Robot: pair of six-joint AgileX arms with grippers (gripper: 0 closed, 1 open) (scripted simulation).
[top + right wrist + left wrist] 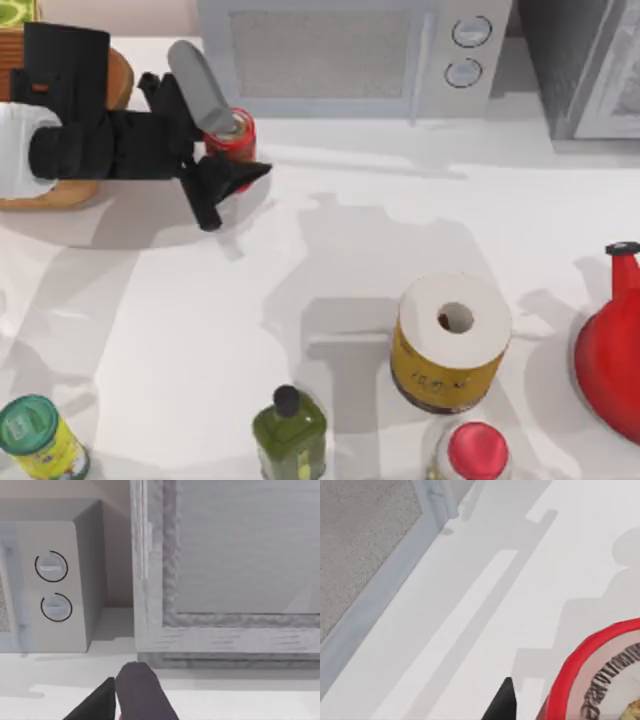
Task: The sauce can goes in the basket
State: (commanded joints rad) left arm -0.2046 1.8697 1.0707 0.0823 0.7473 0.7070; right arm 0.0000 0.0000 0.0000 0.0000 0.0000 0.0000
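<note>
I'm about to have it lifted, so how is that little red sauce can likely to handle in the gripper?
The sauce can looks rigid, so it probably won't give under the left gripper around it. Its round wall may be slippery. Upright now, it would likely roll if laid down.

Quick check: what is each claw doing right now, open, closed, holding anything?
Left claw: closed on the sauce can, beside the basket.
Right claw: cannot be told.
</note>
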